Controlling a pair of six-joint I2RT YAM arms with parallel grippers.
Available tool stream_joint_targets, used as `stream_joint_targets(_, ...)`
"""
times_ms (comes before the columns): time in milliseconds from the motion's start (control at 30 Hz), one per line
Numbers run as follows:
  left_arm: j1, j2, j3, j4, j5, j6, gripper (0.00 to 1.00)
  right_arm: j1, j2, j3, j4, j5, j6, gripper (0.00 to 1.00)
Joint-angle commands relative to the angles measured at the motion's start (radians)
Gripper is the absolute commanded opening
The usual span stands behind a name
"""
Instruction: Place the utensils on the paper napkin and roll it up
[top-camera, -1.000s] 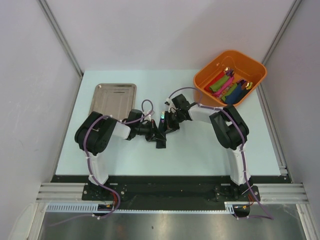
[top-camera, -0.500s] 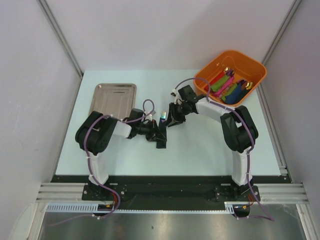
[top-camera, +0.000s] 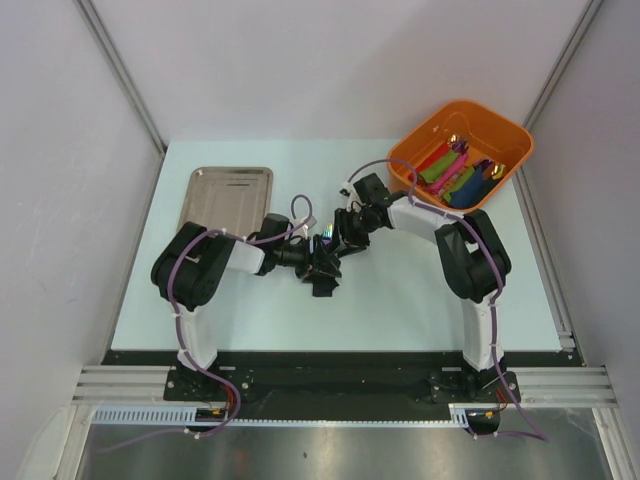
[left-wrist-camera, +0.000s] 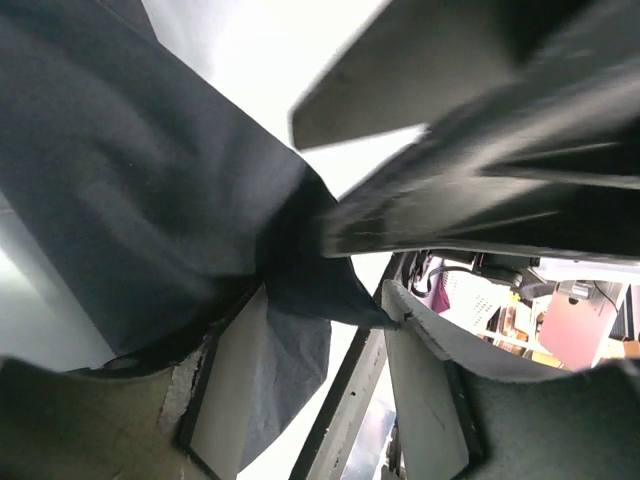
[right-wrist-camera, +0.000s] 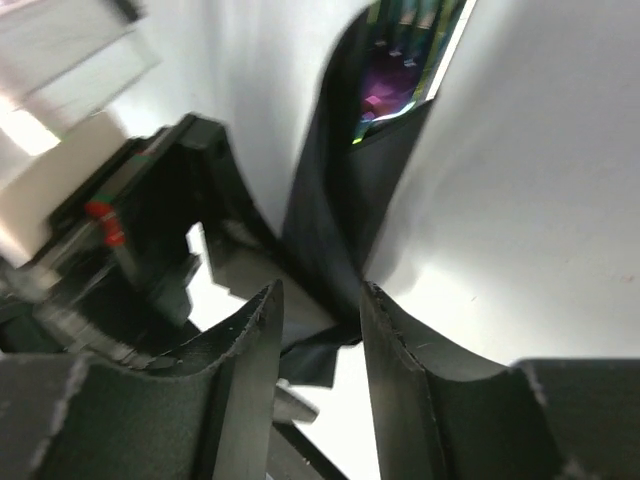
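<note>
Right wrist: parted claw (right-wrist-camera: 318, 335) at napkin (right-wrist-camera: 340, 225)

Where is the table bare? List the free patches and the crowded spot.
Free: the near strip of table, in front of the napkin; the right front, below the orange bin; the far edge between steel tray and bin. Crowded: the centre, where left hand and right hand meet at the napkin.

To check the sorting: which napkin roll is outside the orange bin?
The black roll. It lies on the table with rainbow-shiny utensils sticking out of one end. The coloured rolls all lie inside the bin.
</note>
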Motion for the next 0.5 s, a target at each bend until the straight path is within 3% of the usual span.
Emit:
stream_joint_targets(0, -0.004, 0.035, -0.020, -0.043, -0.097, 0.060, 0.59, 0.005, 0.042, 0.040, 0.000, 0.032, -0.033, 0.46)
stream_joint_targets(467, -0.004, 0.019, -0.026, -0.022, -0.091, 0.056, 0.59, 0.017, 0.053, 0.005, -0.021, 0.072, -0.090, 0.41)
